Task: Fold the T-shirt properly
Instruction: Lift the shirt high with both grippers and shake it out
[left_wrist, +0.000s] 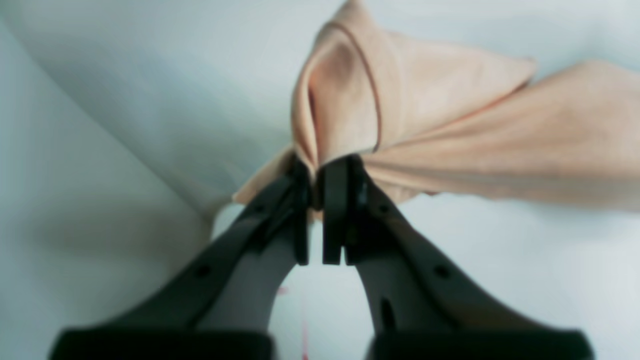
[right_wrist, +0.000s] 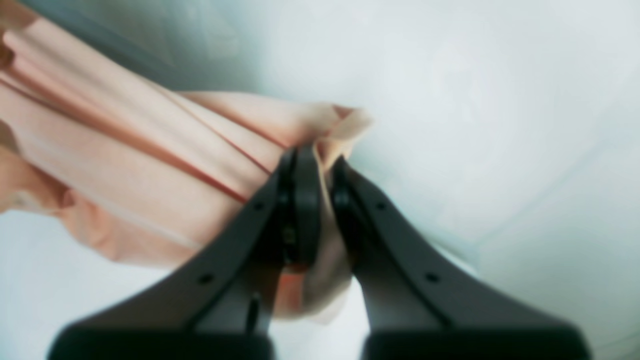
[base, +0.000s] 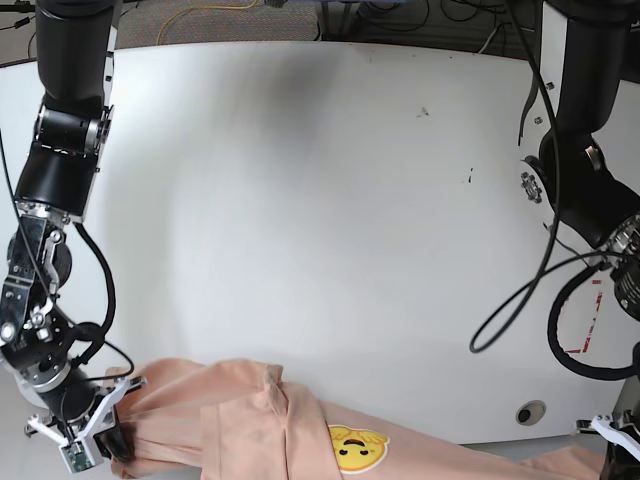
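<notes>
Got both my jaws pinched tight on the peach T-shirt (base: 270, 420), left gripper (left_wrist: 320, 172) and right gripper (right_wrist: 320, 160) each on a bunched edge, cloth hanging low over the near side of the white surface (base: 320, 200), so I'd keep it taut and level before laying it flat.

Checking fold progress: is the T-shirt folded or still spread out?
Neither: the T-shirt hangs bunched, stretched between the shut left gripper and right gripper.

Both wrist feeds reach me blurred. At six o'clock in my base view, the frame edge crops the T-shirt (base: 260, 425); the left end effector is out of shot.
</notes>
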